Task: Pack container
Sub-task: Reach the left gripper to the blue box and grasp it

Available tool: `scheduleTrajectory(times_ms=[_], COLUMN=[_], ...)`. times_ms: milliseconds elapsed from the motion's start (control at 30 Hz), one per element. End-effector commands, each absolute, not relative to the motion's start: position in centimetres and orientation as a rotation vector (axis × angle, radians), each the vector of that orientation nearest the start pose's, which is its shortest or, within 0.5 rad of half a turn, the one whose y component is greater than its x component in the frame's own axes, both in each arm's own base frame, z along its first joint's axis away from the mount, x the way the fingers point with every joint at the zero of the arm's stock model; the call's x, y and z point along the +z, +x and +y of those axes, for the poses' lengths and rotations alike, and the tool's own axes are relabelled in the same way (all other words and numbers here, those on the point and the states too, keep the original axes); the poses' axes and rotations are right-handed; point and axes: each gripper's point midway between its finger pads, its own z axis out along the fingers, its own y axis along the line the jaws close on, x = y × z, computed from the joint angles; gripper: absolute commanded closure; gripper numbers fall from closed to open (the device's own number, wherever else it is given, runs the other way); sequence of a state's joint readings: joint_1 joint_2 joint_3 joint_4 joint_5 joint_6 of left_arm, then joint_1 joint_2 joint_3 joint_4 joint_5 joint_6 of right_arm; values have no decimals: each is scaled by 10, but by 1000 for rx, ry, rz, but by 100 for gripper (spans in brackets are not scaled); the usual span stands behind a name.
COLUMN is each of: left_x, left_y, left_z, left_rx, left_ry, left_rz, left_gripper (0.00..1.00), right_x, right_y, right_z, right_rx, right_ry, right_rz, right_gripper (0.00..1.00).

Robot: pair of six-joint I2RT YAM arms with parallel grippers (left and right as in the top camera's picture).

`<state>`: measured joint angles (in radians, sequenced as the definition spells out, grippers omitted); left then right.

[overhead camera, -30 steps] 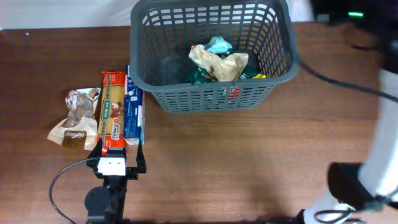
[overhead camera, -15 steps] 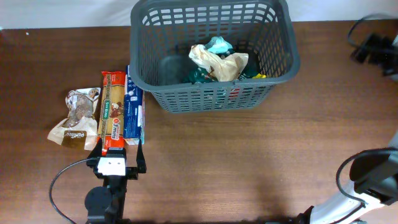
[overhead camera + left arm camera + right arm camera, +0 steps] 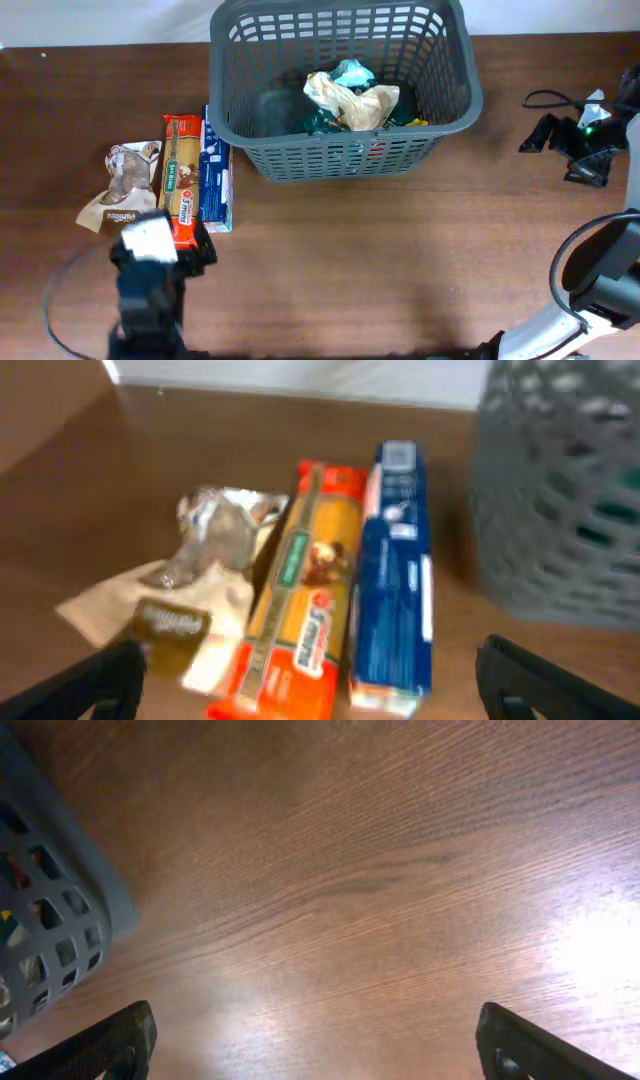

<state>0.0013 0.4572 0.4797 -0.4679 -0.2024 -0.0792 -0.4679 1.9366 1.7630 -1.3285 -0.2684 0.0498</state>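
The dark grey lattice container (image 3: 455, 105) stands at the back centre and holds several packets, a crumpled cream one (image 3: 350, 98) on top. Left of it on the table lie a blue box (image 3: 214, 170), an orange pasta packet (image 3: 181, 178) and a brown-and-silver pouch (image 3: 122, 188). My left gripper (image 3: 165, 240) is open, just in front of the near ends of the orange packet (image 3: 300, 595) and blue box (image 3: 395, 585); the pouch (image 3: 190, 575) lies to their left. My right gripper (image 3: 560, 148) is open and empty above bare table, right of the container (image 3: 50, 905).
The brown wooden table (image 3: 400, 260) stretches in front of the container. A black cable (image 3: 550, 98) loops by the right arm at the right edge. The table's white back edge (image 3: 300, 388) shows behind the packets.
My left arm has lifted and shifted left toward the near ends of the packets. My right arm has swung down from the far right corner to the table right of the container.
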Motion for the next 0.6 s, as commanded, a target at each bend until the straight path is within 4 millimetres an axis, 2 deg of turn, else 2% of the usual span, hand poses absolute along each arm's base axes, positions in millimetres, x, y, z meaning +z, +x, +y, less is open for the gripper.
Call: scheduleTrajectory(times_ms=[0,167,267,367,467,500,567], left_x=[226,264,288,298,294,288,266], left_y=[290,359,394,421,436,437,436], left_z=[50,56,72,66,55,54,50], left_rx=[174,0,2,-72,-130,-136,-150], left_ry=[-303,-315,-350,-320,-194,-167,-168], left_rz=[2142,2336,2356,2364,2374,2392,2470], left_gripper=[1,1,1,1,0,9,11], right_x=[141,141,141,141,141,141,141], right_y=[362,362,362,362,362,362,362], right_z=[-129,-129,-128,-129,-129,-129,-128], right_rx=[390,390,389,389,389,390,389], right_ry=[751,751,750,751,751,751,750], right_rz=[2890,2890,2889,2889,2889,2890,2889], right_gripper=[1,1,1,1,1,1,1])
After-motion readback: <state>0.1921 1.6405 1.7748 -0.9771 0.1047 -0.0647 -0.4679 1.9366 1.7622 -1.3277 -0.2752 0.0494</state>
